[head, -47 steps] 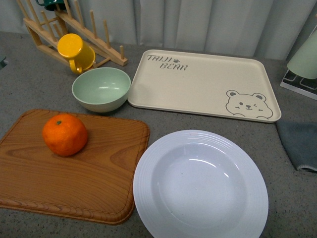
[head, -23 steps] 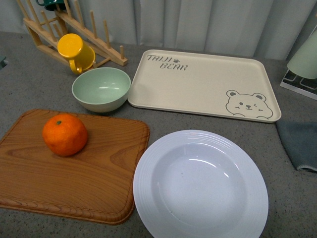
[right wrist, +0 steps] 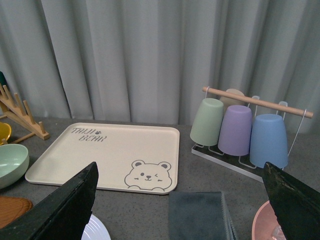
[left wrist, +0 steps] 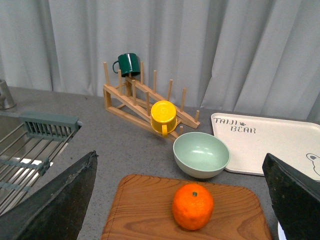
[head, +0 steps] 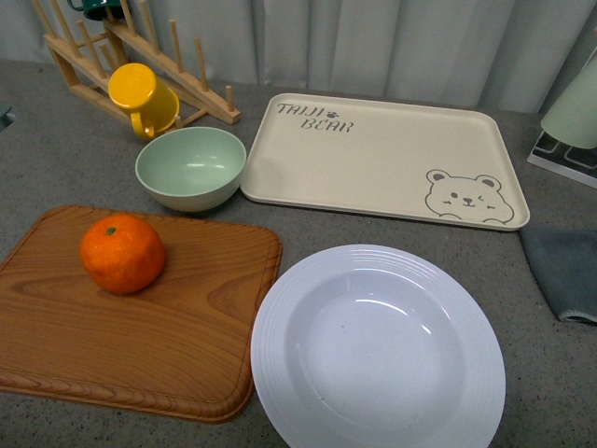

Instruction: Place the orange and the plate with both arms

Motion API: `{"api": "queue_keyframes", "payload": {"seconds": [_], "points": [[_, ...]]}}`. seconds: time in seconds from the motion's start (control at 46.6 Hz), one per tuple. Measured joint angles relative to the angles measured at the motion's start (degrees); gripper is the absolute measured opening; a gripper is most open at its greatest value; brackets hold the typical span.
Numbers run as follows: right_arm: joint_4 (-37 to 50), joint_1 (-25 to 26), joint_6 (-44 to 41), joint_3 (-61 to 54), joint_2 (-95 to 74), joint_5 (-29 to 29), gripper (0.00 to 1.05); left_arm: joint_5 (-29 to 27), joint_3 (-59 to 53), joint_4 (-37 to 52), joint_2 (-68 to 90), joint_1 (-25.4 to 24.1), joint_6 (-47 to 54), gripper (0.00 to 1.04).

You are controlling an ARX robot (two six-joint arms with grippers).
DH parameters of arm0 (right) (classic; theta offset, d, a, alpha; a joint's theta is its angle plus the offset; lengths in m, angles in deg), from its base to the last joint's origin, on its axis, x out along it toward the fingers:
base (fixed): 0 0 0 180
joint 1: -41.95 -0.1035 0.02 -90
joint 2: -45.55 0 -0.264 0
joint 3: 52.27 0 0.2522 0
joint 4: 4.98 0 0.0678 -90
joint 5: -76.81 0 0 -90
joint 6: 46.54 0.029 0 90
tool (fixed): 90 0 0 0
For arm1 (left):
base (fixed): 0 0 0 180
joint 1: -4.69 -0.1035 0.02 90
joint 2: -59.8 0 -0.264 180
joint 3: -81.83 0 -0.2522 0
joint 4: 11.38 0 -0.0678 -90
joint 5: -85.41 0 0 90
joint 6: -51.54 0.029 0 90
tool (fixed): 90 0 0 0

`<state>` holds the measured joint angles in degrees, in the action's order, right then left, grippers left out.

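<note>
The orange (head: 122, 253) sits on a wooden cutting board (head: 140, 345) at the front left. The white ridged plate (head: 378, 350) lies empty on the counter to the board's right. Neither arm shows in the front view. In the left wrist view my left gripper (left wrist: 182, 200) is open, raised above and on the near side of the orange (left wrist: 193, 206), with its fingers (left wrist: 55, 205) wide on either side. In the right wrist view my right gripper (right wrist: 180, 205) is open and empty above a grey cloth (right wrist: 197, 215); only a sliver of the plate (right wrist: 95, 231) shows there.
A cream bear tray (head: 382, 159) lies behind the plate, a pale green bowl (head: 190, 168) and a yellow mug (head: 142, 96) on a wooden rack (head: 140, 56) at back left. A cup stand (right wrist: 245, 130) is at right, a sink rack (left wrist: 30, 150) at far left.
</note>
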<state>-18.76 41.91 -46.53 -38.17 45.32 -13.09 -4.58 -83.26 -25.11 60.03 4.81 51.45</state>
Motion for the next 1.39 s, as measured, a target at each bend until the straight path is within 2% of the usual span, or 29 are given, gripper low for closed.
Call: {"api": "queue_keyframes", "payload": {"seconds": [0.987,1.03,1.073,1.116,1.137,1.223,1.309,1.395], "points": [[0.0,0.0,0.0,0.0,0.0,0.0,0.96,0.0,0.0,0.0,0.0,0.0,0.0,0.98],[0.0,0.0,0.0,0.0,0.0,0.0,0.96,-3.32,0.07,-0.37,0.5,1.03,-1.11,0.98],[0.0,0.0,-0.02,0.0,0.0,0.0,0.96,-16.17,0.28,-1.33,3.67,4.55,-4.85,0.98],[0.0,0.0,0.0,0.0,0.0,-0.13,0.96,-22.23,0.31,-0.96,7.43,5.03,-7.15,0.98],[0.0,0.02,0.0,0.0,0.0,-0.02,0.96,-23.19,0.35,0.17,9.84,4.52,-8.24,0.98],[0.0,0.0,-0.02,0.0,0.0,0.09,0.96,-20.26,1.77,8.11,20.57,1.33,-9.35,0.98],[0.0,0.0,0.0,0.0,0.0,0.0,0.96,-13.88,6.05,17.09,36.15,-1.57,-10.82,0.98],[0.0,0.0,0.0,0.0,0.0,0.0,0.96,-7.56,10.71,24.52,51.49,-2.32,-10.47,0.98]]}}
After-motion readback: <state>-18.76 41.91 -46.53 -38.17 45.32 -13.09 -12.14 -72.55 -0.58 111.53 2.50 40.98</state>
